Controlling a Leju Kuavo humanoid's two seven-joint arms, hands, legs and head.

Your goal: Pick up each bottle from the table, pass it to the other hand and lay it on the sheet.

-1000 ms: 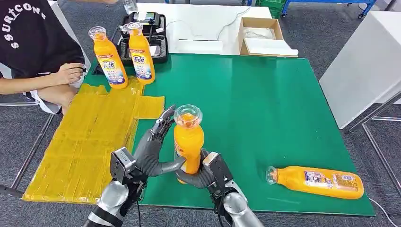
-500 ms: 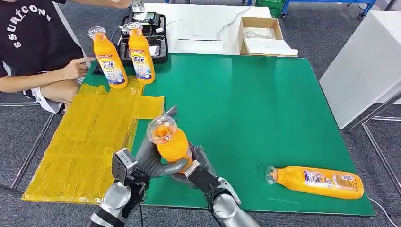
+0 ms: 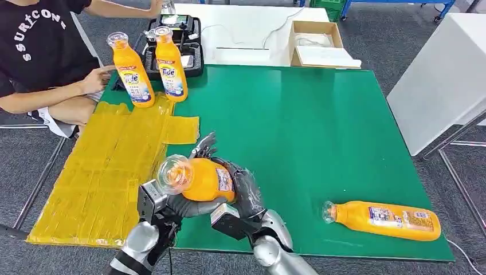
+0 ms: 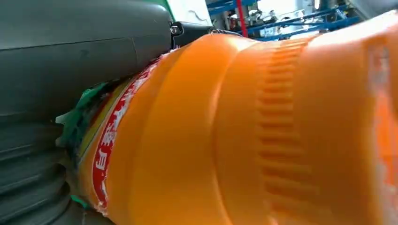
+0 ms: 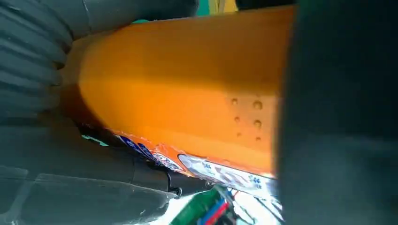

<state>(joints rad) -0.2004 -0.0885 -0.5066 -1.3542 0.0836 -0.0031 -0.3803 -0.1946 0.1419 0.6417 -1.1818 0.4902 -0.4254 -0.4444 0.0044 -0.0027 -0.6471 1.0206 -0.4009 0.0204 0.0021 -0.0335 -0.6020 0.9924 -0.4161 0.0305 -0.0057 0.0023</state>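
The held bottle (image 3: 198,179) looks like a filled detergent bottle: rigid plastic, probably fairly heavy, with a smooth glossy body and a slick label that could slip in the fingers. The ribbed band on its shoulder, seen in the left wrist view (image 4: 277,117), and the broad middle of the body seem the safest places to take hold; the clear cap (image 3: 173,173) is too narrow and smooth for a firm grasp.

It hangs in the air above the near edge of the green surface (image 3: 321,126), tipped almost flat, its cap pointing toward the yellow sheet (image 3: 109,166). Both hands are on it. The left hand (image 3: 192,192) cups it from beneath with the thumb under the body and fingers rising behind it, open against the bottle. The right hand (image 3: 243,189) wraps the base end, fingers curled over the top, clamped on it. This reads as the middle of the pass, the right hand not having let go.

Another bottle (image 3: 383,219) lies on its side on the surface to the right, well apart. Two bottles (image 3: 150,69) stand upright at the far end of the sheet, near a seated person (image 3: 51,63).
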